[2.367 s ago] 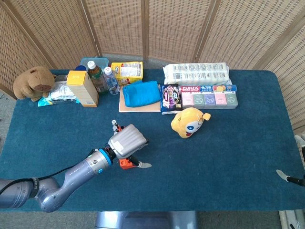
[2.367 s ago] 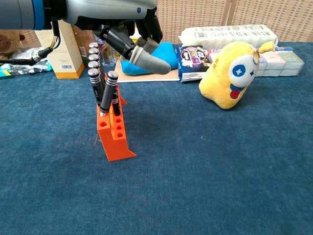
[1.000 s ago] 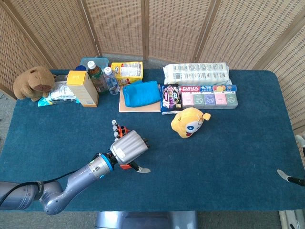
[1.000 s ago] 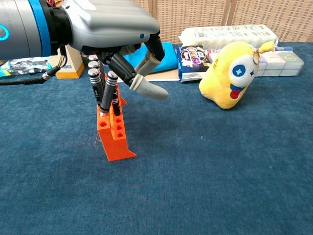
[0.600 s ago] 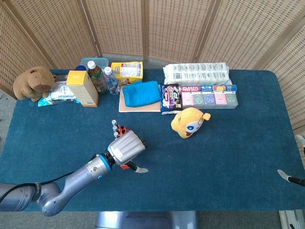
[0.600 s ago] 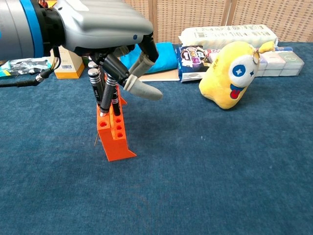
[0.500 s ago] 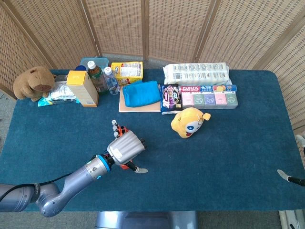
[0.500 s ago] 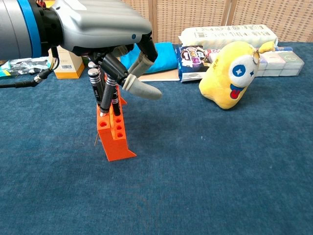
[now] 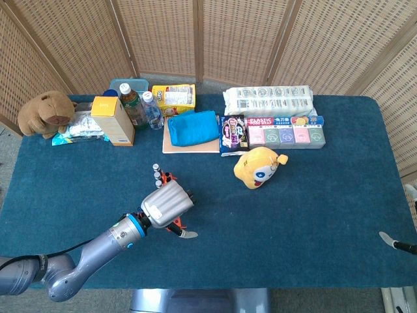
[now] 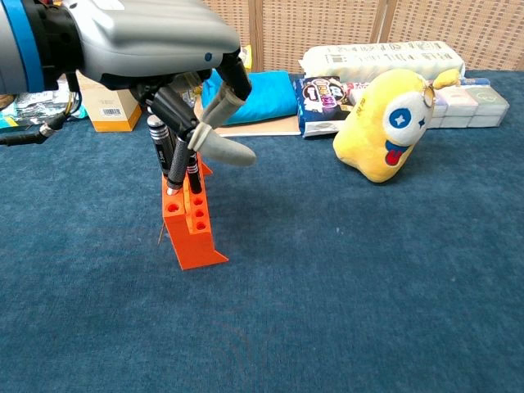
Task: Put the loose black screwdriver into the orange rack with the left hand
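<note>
The orange rack (image 10: 195, 233) stands on the blue cloth, and in the head view only slivers of the rack (image 9: 174, 226) show under my hand. Several black screwdrivers stand in it. One black screwdriver (image 10: 179, 166) leans in a front hole, its top hidden behind a finger. My left hand (image 10: 139, 41) hovers just above the rack with its fingers (image 10: 219, 151) spread and pointing down and to the right; nothing sits in its grasp. From the head camera the left hand (image 9: 166, 205) covers most of the rack. Only a grey tip of my right hand (image 9: 391, 241) shows at the far right edge.
A yellow plush (image 10: 385, 123) lies right of the rack. Along the back are a blue pouch (image 9: 193, 127), snack packs (image 9: 285, 134), a tissue pack (image 9: 268, 100), bottles (image 9: 133, 104), a carton (image 9: 112, 120) and a brown plush (image 9: 45, 112).
My left hand has drawn back to the left and toward the table's front edge, above the rack. The leaning screwdriver stays in the rack.
</note>
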Motion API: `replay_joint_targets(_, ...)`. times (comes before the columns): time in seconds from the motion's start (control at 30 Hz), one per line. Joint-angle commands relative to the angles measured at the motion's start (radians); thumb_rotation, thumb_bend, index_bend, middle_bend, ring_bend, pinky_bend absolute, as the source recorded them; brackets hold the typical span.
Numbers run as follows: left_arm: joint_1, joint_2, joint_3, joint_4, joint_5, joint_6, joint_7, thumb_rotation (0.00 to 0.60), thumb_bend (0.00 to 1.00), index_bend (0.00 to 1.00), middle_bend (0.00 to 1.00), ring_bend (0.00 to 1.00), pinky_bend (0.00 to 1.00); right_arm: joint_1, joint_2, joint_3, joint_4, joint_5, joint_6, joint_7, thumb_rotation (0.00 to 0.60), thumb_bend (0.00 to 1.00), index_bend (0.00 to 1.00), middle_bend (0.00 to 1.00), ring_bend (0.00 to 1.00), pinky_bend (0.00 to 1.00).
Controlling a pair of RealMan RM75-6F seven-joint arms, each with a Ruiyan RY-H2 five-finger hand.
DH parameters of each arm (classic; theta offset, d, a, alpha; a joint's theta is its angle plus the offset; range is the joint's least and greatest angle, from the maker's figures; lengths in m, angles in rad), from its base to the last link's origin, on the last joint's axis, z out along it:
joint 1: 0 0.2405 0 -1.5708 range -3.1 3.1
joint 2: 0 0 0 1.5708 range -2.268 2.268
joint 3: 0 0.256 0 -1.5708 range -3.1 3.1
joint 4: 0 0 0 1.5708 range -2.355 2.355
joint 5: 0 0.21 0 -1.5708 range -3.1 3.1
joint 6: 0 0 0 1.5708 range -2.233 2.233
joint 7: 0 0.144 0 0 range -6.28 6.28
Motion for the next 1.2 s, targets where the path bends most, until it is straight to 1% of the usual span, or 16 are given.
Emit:
replay_joint_targets(0.03,0.004,0.005,-0.002,-0.004,-0.003,0.001,-0.003,0.0,0.12,0.61,0.55,0.8,0.99,-0.001,0.0,0.0,-0.001,0.001,0.001,0.0,0.6,0.09,0.07,0.03,0.0,0.0)
replay_joint_targets(0.27,0.017,0.025,-0.006,-0.029,0.005,-0.006,-0.039,0.011,0.12,0.61,0.55,0.8,0.99,-0.001,0.0,0.001,0.0,0.001,0.002,0.0,0.6,0.09,0.07,0.03,0.0,0.0)
replay_joint_targets(0.47,0.028,0.043,-0.006,-0.045,0.03,-0.004,-0.054,0.035,0.13,0.61,0.55,0.8,0.99,-0.001,0.0,0.002,0.001,0.004,0.002,0.0,0.6,0.09,0.07,0.03,0.0,0.0)
replay_joint_targets(0.73,0.038,0.058,-0.002,-0.053,0.036,-0.009,-0.054,0.037,0.13,0.61,0.55,0.8,0.99,-0.001,0.0,0.002,-0.001,0.004,0.002,-0.003,0.6,0.09,0.07,0.03,0.0,0.0)
replay_joint_targets(0.9,0.037,0.038,-0.027,-0.032,0.041,0.002,-0.061,0.044,0.13,0.61,0.55,0.8,0.99,-0.001,0.0,0.002,-0.001,0.005,0.001,-0.004,0.6,0.09,0.07,0.03,0.0,0.0)
replay_joint_targets(1.03,0.032,0.021,-0.045,-0.018,0.029,-0.002,-0.072,0.079,0.13,0.61,0.55,0.8,0.99,-0.002,0.0,0.003,0.0,0.007,0.001,-0.004,0.6,0.09,0.07,0.03,0.0,0.0)
replay_joint_targets(1.2,0.023,-0.009,-0.04,0.001,0.007,-0.022,-0.06,0.079,0.13,0.61,0.55,0.8,0.99,-0.001,0.001,0.004,0.004,0.008,-0.002,0.002,0.6,0.09,0.07,0.03,0.0,0.0)
